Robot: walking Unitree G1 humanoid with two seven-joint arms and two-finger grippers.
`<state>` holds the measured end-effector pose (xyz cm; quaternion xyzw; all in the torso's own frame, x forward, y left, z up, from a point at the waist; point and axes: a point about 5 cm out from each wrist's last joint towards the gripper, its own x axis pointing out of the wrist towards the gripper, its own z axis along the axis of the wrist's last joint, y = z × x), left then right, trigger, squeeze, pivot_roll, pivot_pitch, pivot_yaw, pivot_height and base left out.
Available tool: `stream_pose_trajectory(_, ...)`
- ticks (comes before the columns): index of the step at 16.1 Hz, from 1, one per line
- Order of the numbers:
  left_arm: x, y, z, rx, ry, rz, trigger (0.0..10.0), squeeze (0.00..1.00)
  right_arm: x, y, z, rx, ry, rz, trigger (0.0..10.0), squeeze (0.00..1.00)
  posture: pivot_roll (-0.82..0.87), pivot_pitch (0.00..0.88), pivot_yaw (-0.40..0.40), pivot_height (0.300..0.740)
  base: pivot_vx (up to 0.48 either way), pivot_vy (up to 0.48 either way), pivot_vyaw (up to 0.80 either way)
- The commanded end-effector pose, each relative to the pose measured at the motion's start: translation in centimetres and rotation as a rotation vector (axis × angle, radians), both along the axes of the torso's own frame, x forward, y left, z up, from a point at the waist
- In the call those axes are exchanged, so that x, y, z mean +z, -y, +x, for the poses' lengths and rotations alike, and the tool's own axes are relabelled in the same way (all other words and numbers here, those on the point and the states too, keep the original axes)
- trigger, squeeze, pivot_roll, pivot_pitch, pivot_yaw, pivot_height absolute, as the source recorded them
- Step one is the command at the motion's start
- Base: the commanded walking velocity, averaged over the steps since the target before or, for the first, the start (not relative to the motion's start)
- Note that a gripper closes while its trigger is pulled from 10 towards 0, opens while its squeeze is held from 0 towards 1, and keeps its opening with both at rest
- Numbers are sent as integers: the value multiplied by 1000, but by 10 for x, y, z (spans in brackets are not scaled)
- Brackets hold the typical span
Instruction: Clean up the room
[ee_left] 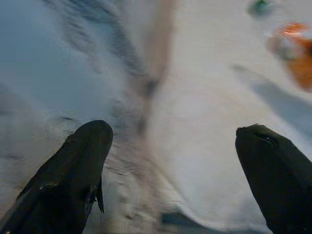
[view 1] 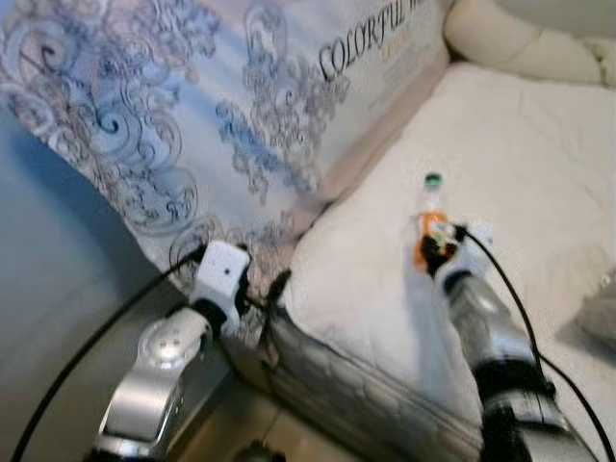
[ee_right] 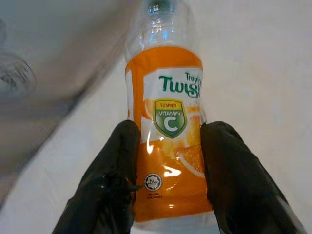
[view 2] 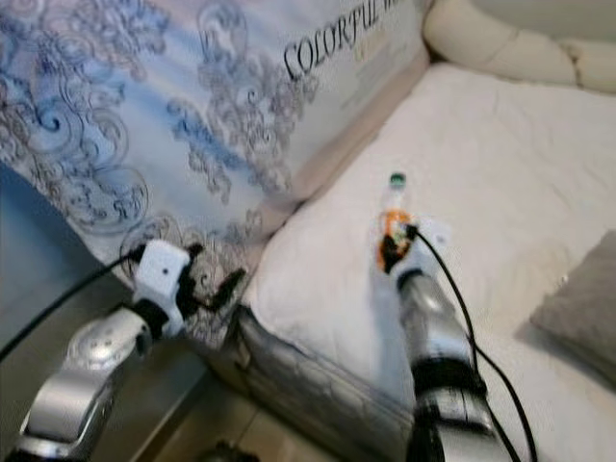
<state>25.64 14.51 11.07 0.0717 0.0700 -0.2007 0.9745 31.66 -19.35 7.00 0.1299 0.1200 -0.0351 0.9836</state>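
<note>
The bottle [ee_right: 168,131], clear plastic with a green cap and an orange Twist label reading "Vitamin C", is held up above the white bed [view 1: 539,183], clasped between the two black fingers of the right gripper [ee_right: 168,175], one finger pressed to each side of the label. Under that gripper the bed's quilted white cover is lightly wrinkled. Beyond it, cream padded cushions [view 1: 520,43] run along the far edge of the bed. Off to the gripper's left, a large mattress [view 1: 192,106] in blue-and-white scroll-patterned wrapping printed "COLORFUL" leans against the bed's side. To its right lies a grey pillow [view 2: 582,318]. The left gripper [ee_left: 170,170] hangs released, fingers spread wide, by the bed's near corner and patterned grey edge [view 1: 366,385]
</note>
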Motion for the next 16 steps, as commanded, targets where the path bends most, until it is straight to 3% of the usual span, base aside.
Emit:
stream_pose_trajectory(1,2,-9,-1,71,39,-9,10000,0,16,-12,-5,67,113,-10,10000,0,40,0,76,740,0,0,0)
stream_pose_trajectory(4,-2,-14,-1,119,36,12,10000,0,10,-12,-29,36,128,-24,10000,0,28,0,85,740,0,0,800)
stream_pose_trajectory(11,-5,-9,-5,79,6,-6,10000,0,22,-14,-42,47,159,-42,10000,0,20,0,91,740,0,0,775)
stream_pose_trajectory(16,-17,-11,-17,38,-62,9,10000,0,4,-2,-58,123,64,-99,10000,0,33,0,61,740,0,0,800)
